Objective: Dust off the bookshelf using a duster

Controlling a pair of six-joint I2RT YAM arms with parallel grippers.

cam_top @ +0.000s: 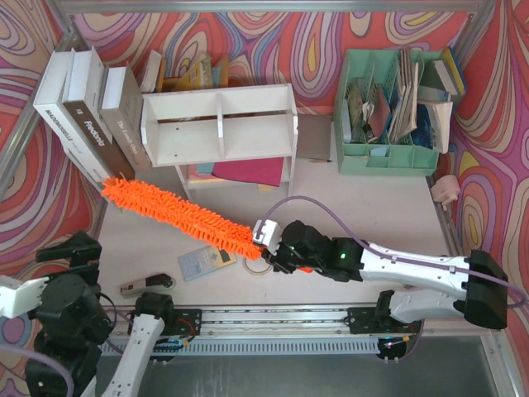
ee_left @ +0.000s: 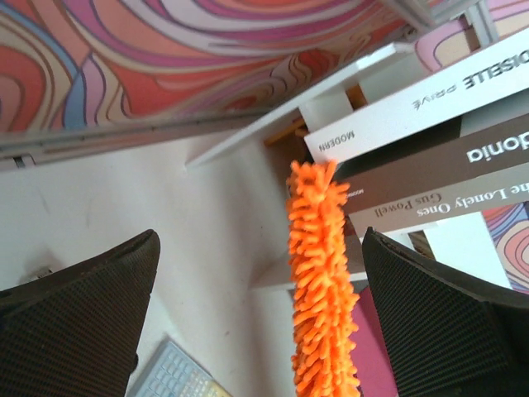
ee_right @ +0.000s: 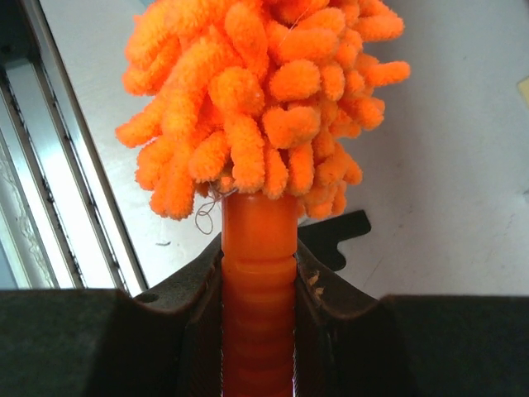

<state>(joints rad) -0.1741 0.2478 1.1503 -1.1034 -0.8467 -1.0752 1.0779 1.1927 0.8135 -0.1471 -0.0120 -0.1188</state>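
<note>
The orange fluffy duster (cam_top: 182,215) is held slanted above the table, its tip near the leaning books and its handle (ee_right: 258,273) at the right. My right gripper (cam_top: 273,246) is shut on that handle (ee_right: 258,285), with the fluffy head (ee_right: 256,99) just beyond the fingers. The white bookshelf (cam_top: 219,124) stands at the back, behind the duster. My left gripper (cam_top: 73,250) is at the near left, wide open (ee_left: 260,240) with nothing in it. The duster's tip (ee_left: 318,273) shows beyond its fingers, with a bookshelf board (ee_left: 331,91) farther off.
Big white and brown books (cam_top: 83,116) lean left of the shelf. A mint-green organizer (cam_top: 388,107) stands at the back right. A calculator (cam_top: 207,262), a tape ring (cam_top: 256,266) and a small dark tool (cam_top: 147,285) lie near the front. Magenta paper (cam_top: 248,172) lies under the shelf.
</note>
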